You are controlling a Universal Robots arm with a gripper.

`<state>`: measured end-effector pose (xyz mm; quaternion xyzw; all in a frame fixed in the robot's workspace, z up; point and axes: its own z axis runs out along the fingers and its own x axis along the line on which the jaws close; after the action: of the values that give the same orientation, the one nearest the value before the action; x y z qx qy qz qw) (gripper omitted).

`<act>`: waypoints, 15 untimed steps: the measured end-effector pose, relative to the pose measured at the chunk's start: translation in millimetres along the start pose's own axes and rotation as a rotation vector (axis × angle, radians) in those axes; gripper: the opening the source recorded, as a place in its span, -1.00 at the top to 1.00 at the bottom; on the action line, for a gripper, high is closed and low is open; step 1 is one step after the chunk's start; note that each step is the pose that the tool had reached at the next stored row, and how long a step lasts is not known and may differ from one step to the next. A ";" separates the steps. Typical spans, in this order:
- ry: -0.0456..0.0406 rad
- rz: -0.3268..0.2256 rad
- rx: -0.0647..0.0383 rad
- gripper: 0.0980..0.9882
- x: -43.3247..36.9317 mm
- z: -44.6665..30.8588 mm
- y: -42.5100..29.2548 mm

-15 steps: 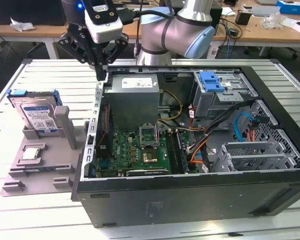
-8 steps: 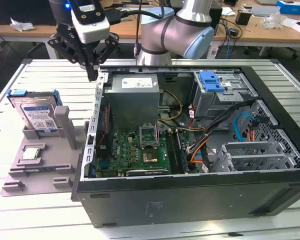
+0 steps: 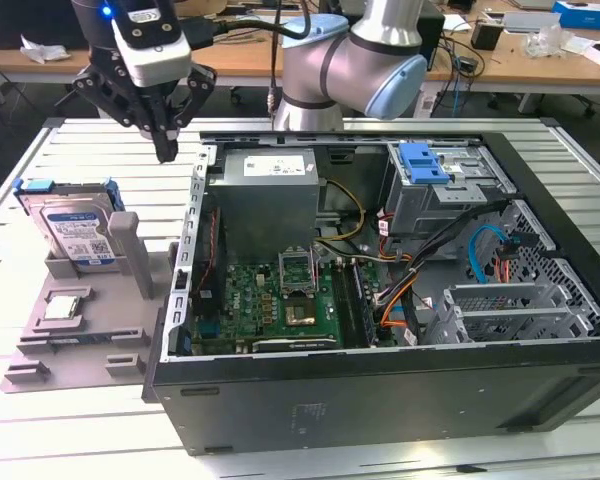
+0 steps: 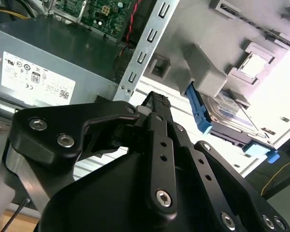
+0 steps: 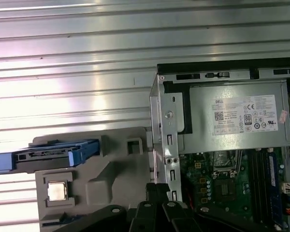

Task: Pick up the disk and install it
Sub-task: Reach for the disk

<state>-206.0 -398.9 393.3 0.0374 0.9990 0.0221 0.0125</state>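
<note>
On the slatted metal surface (image 3: 40, 150), toward the exterior view's left, the disk (image 3: 75, 232) stands on edge in a slot of a grey holder (image 3: 90, 340). Its labelled face is turned to the camera, and its blue bracket (image 3: 60, 187) wraps the top edge. A small square chip (image 3: 62, 307) lies flat in the same holder, just in front of it. In the first wrist view the disk (image 5: 43, 157) shows edge-on as a blue strip.

The gripper (image 3: 165, 150) hangs above the surface between the holder and the open computer case (image 3: 380, 390). It is higher than the disk and well apart from it. Its jaws are pressed together with nothing between them, which both the exterior view and the second wrist view show.

The disk is probably rigid and dense, so it should not sag, but its smooth metal faces may slip. It likely tolerates knocks badly, and the plastic bracket may flex if squeezed. The upper part stands clear of the slot, so the best hold seems to be across the two broad faces near the top edge. A tall grey post (image 3: 125, 250) crowds the side toward the case.
</note>
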 end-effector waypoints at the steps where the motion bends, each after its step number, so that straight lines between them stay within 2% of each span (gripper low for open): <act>1: 0.0000 0.000 0.000 0.98 1.8 0.0 -0.1; 3: 0.0000 0.000 0.000 0.98 5.9 -0.2 -0.4; 7: 0.0000 0.000 0.000 0.98 22.0 -0.6 -1.6; 15: 0.0000 0.000 0.000 0.98 36.9 -1.0 -2.7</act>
<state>-243.0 -398.9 393.3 0.0374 0.9990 0.0221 0.0125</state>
